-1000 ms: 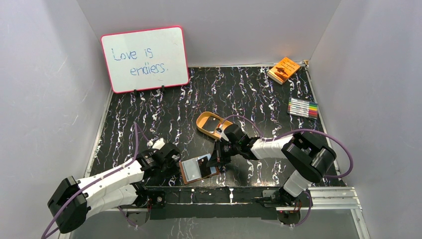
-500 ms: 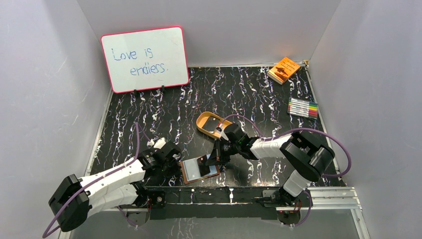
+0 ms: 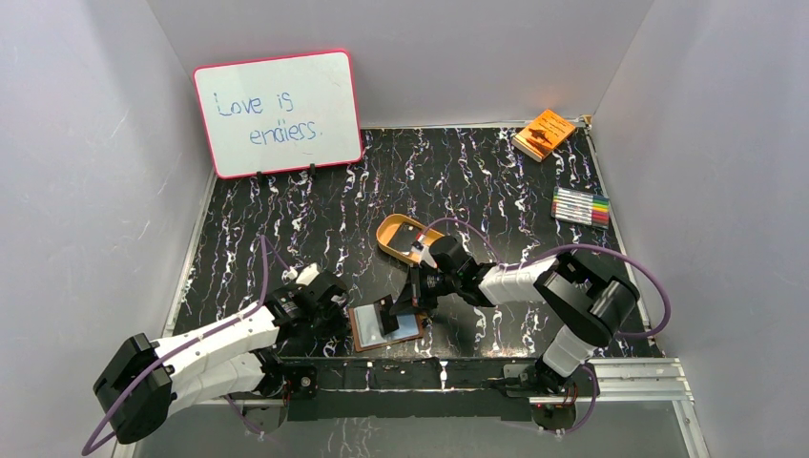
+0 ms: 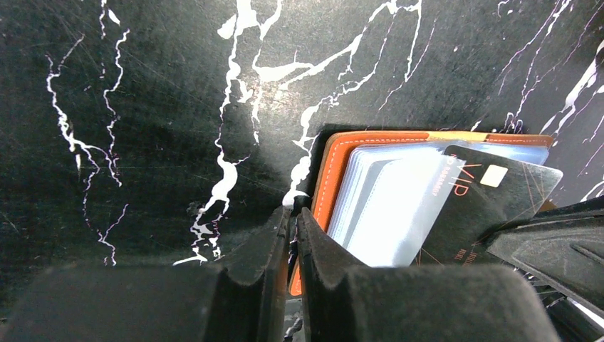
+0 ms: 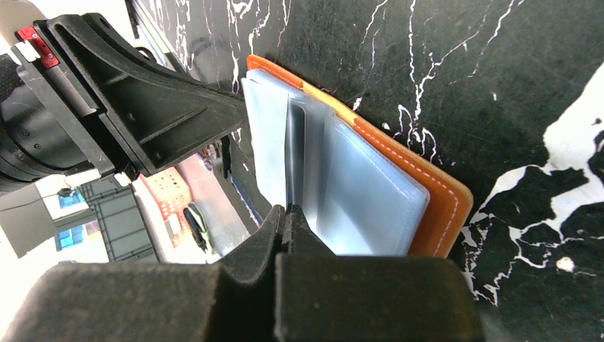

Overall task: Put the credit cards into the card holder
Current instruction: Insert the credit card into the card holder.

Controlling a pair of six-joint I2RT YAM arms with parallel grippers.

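Low centre of the overhead frame, my left pincer (image 4: 292, 221) nips the floppy leather edge of the card holder (image 3: 367, 334), my right pincer (image 5: 285, 217) pinching the black card (image 4: 491, 206), stiff and slick I reckon, by its outer edge.

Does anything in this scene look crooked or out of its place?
Yes. The black card sits askew in the open card holder: it is tilted against the clear sleeves, and most of it sticks out.

Black white-veined tabletop (image 3: 458, 181); plain grey walls (image 3: 86, 191); whiteboard (image 3: 277, 113) at back.
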